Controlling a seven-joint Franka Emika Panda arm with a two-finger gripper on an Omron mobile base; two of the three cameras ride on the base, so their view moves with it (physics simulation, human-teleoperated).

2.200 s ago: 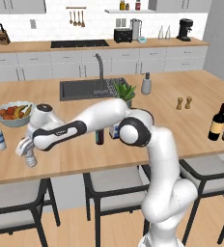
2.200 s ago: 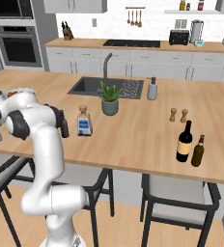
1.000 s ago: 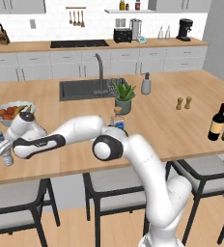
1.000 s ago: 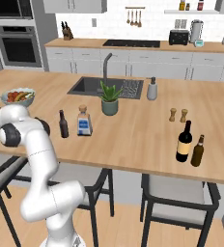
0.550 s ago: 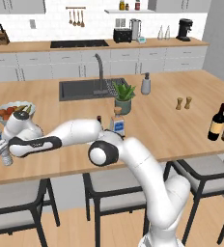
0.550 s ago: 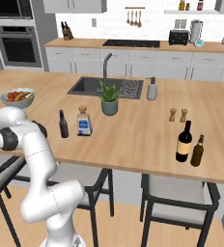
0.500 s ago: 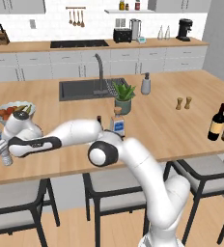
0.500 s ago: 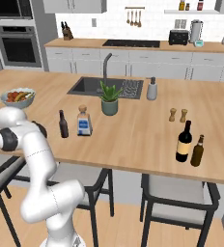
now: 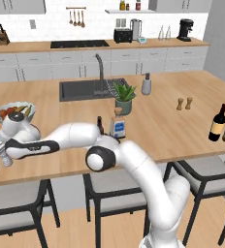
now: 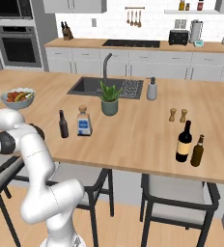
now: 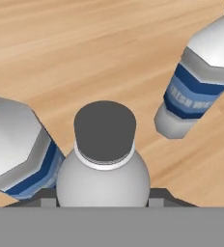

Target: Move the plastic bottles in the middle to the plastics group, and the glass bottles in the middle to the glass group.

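My gripper (image 9: 2,157) is at the far left end of the wooden counter (image 9: 172,131), shut on the plastic bottle (image 11: 104,144), a clear greyish one with a cap and no label. That bottle sits between the two blue-banded water bottles of the plastics group (image 11: 199,77), (image 11: 18,155), close to the left one; I cannot tell whether it rests on the counter. In the middle the small, nearly black glass bottle (image 9: 100,125) (image 10: 63,124) stands upright. The glass group, a tall wine bottle (image 10: 184,141) and a brown bottle (image 10: 197,151), stands at the right end.
A fruit bowl (image 9: 15,111) sits just behind the plastics group. A blue-labelled flask (image 10: 84,121) and a potted plant (image 10: 109,98) stand beside the dark bottle, with the sink (image 10: 87,87) behind. Salt and pepper shakers (image 10: 177,115) stand toward the right. Stools line the counter's near edge.
The arm shifted a little further left at the counter's left end with the plastic bottle in the gripper. Over the last half second it has barely moved.
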